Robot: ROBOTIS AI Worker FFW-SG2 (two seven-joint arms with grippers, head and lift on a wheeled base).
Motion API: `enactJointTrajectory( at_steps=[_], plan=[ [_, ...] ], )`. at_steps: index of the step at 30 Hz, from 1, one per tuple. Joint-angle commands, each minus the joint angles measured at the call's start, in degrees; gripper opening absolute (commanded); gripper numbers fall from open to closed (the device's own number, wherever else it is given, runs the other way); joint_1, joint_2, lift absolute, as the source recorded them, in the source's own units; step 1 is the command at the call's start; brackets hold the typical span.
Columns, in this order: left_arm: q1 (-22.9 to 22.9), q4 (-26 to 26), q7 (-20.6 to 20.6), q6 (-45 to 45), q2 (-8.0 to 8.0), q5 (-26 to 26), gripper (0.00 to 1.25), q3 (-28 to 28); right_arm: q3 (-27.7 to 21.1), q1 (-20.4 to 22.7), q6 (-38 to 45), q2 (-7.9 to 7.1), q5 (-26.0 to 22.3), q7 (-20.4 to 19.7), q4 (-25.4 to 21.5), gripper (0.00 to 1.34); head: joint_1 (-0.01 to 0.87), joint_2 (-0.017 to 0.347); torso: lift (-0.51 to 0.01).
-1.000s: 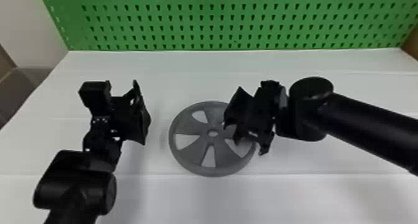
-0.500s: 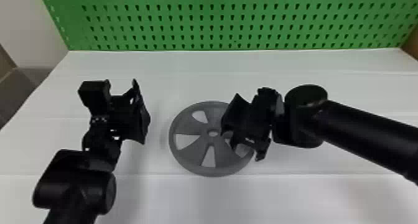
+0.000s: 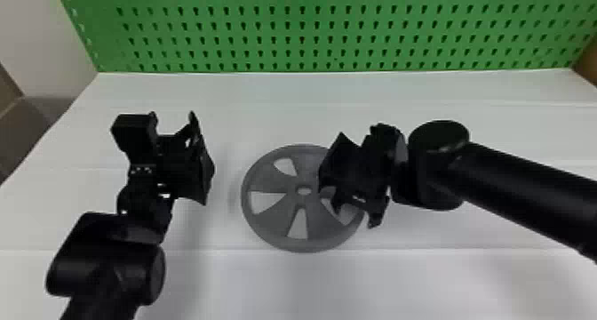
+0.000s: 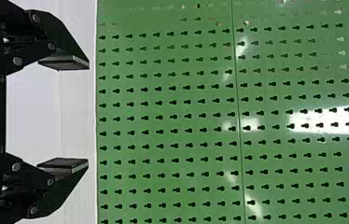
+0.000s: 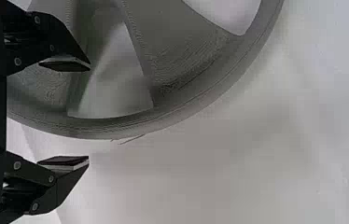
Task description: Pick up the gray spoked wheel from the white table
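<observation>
The wheel [image 3: 280,219] lies under the nearer right gripper [image 5: 88,114], its right-hand rim lined up between parted, empty fingers; the left gripper [image 4: 88,115] is spread, empty.

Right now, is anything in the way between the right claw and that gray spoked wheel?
Nothing visible is. The open right claw hangs over the gray spoked wheel, whose rim shows between its fingers in the right wrist view. The left claw is off to the side.

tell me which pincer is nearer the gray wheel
Right. The right pincer is open over the right side of the wheel; the left pincer, also open, hangs apart, off to the wheel's left.
</observation>
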Motion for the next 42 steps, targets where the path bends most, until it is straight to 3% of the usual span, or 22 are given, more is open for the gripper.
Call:
enactJointTrajectory(
  at_steps=[1, 14, 32, 42],
  plan=[
    [0.08, 0.0, 0.0, 0.0, 0.03, 0.0, 0.75, 0.02, -0.09, 0.12, -0.32, 0.03, 0.04, 0.08, 0.06, 0.75, 0.779, 0.067, -0.08],
    [0.0, 0.0, 0.0, 0.0, 0.12, 0.0, 0.75, -0.15, -0.09, 0.3, -0.5, 0.03, -0.05, -0.01, 0.06, 0.5, 0.779, 0.067, -0.08],
    [0.0, 0.0, 0.0, 0.0, 0.3, 0.0, 0.75, -0.33, 0.44, 0.03, 0.56, 0.03, 2.58, -0.1, -0.73, 0.48, 0.779, 0.067, -0.08],
    [-0.09, 0.0, 0.0, 0.0, 0.47, 0.0, 0.75, -0.59, 0.35, 0.3, 0.64, -0.06, 0.91, -0.01, -0.91, 0.44, 0.779, 0.067, -0.08]
  ],
)
